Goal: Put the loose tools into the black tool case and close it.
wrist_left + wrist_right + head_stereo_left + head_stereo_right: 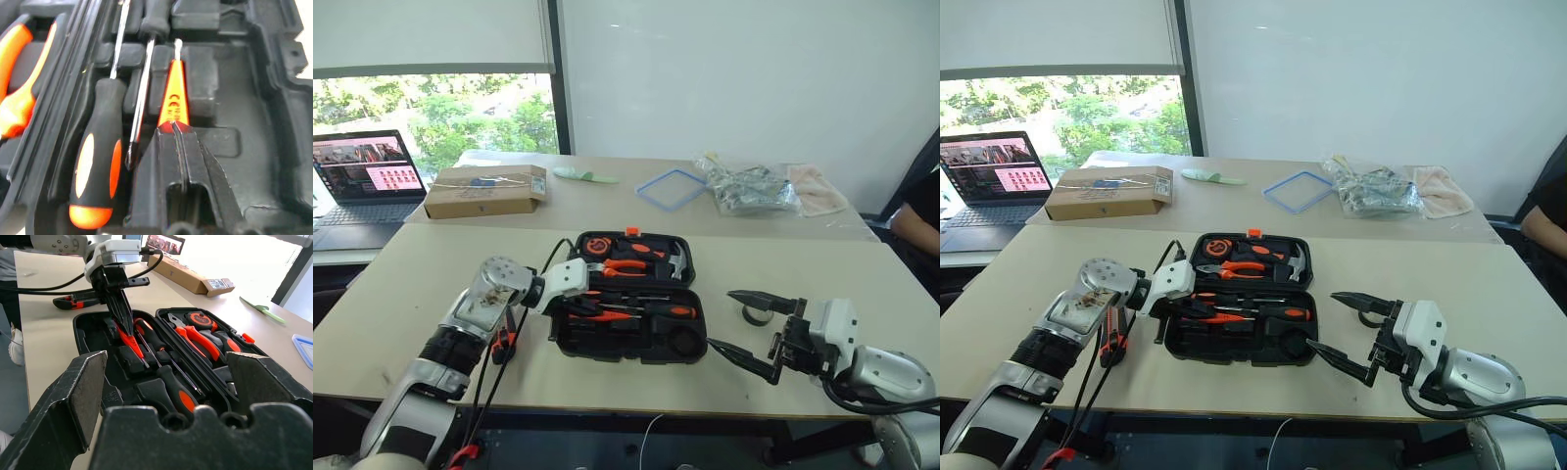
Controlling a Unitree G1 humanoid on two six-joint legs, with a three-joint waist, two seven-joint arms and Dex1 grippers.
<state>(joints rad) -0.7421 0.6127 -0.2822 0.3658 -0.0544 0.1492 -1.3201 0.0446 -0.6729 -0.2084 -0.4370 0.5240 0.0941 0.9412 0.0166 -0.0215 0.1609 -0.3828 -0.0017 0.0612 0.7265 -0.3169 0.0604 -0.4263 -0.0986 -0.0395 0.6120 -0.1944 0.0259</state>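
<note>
The robot's left arm (470, 328) is built of silver-grey metal segments with a round, scuffed joint housing near the wrist and a ribbed black collar lower down. Black cables run loosely alongside it, with a red connector near the bottom edge. A white, boxy wrist block carries the left pincer (122, 316), whose two fingers are black, long and tapering. The right arm (1489, 377) is a smooth, rounded silver shell ending in a white block, with a black cable looping beneath. The right pincer (1337, 323) has black, pointed, angular fingers with matte faces.
</note>
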